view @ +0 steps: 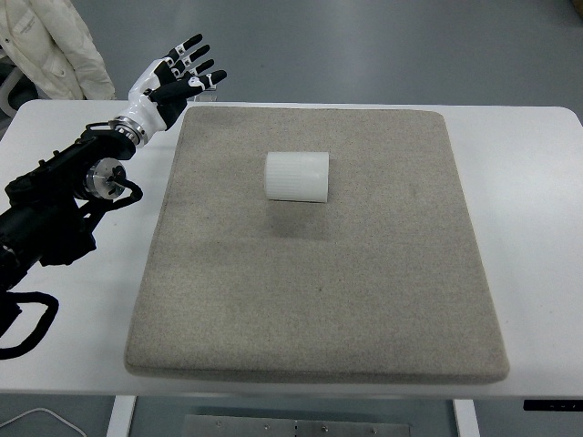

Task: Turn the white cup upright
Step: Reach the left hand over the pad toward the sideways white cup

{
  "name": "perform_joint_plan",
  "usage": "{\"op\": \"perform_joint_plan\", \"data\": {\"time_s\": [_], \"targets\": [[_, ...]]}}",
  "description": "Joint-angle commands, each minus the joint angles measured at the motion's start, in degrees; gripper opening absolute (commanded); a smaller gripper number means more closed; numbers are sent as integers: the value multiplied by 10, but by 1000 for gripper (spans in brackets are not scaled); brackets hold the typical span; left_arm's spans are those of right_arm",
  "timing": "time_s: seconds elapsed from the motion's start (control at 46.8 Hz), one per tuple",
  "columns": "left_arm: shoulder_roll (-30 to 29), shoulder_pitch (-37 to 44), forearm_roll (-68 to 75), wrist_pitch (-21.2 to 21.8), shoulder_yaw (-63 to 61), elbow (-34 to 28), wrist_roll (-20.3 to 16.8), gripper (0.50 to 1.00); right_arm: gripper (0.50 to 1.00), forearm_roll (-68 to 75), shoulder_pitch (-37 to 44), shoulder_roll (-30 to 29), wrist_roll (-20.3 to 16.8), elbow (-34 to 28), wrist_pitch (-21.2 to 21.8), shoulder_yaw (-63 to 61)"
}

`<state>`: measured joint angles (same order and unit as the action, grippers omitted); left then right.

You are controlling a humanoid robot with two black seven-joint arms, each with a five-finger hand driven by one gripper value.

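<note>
- One grey mat (319,300) covers most of the white surface (55,382); bare strips run along its left, right and far edges
- One white cup (297,176) lies on its side on the far half of the mat, open mat all round it
- One left robot hand (176,77) hovers off the mat's far-left corner, fingers spread wide, holding nothing; the cup is well apart, to its right and nearer
- A person's pale coat (50,45) shows at far left

Black, boxy left arm (50,214) with exposed black cables, round silver joint disc, silver wrist ring, white-shelled left hand (173,77) with black fingers (189,45) banded white
</note>
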<state>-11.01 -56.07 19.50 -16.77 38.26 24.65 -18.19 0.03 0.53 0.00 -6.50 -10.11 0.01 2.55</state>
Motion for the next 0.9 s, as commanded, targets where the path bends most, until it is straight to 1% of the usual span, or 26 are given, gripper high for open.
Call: {"op": "perform_joint_plan", "data": {"time_s": [0.0,0.149,0.256,0.384,0.512,0.598,0.683,0.875], "targets": [[-12,-6,89,-1,0,25,0,992,930,0,0,0,0,-2,1,0],[-37,-11,248,-2,-1,98,3,992,930,0,1,0,0,-7,2,0],[-51,-18,321,-3,-17,152,7,992,930,0,1,0,0,-9,2,0],[-72,-62,339,-5,-99,185,11,990,930,0,1,0,0,-9,2,0],[-74,-105,335,-5,-166,191,19,990,930,0,1,0,0,-9,2,0],[-73,-127,335,-12,-182,194,41,992,930,0,1,0,0,-9,2,0],[-73,-141,335,-30,-192,203,70,992,930,-1,1,0,0,-9,2,0],[-69,-168,335,-61,-194,216,159,992,930,-1,1,0,0,-17,2,0]]}}
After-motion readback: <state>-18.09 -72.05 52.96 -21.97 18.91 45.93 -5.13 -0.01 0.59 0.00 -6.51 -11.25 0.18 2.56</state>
